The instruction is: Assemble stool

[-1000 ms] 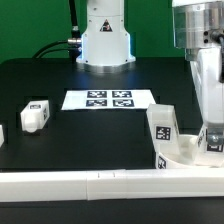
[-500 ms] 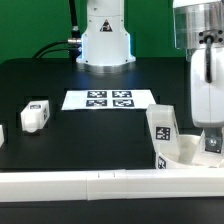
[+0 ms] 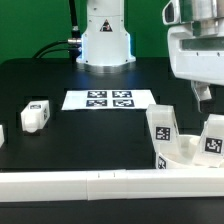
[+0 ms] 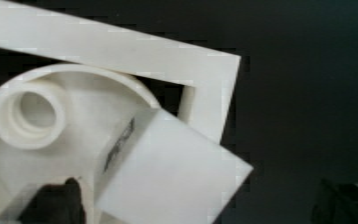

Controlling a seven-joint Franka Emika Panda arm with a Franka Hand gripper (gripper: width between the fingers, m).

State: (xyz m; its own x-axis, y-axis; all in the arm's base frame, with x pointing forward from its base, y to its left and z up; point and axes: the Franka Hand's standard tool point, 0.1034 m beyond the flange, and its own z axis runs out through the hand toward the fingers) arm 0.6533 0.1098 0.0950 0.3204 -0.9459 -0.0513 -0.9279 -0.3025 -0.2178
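loose leg (image 3: pixel 35 116) near marker board (image 3: pixel 108 99); rail (image 3: pixel 60 183) just beside seat (image 3: pixel 186 152)

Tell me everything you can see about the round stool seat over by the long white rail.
The seat is a thick white disc, plastic by its look, lying flat on the black table at the exterior view's right, seemingly against the rail. A square tag shows on its side. The wrist view shows a round socket in its upper face. Two chunky tagged legs stand up from it, the left leg and the right leg. The gripper hangs above, not touching it.
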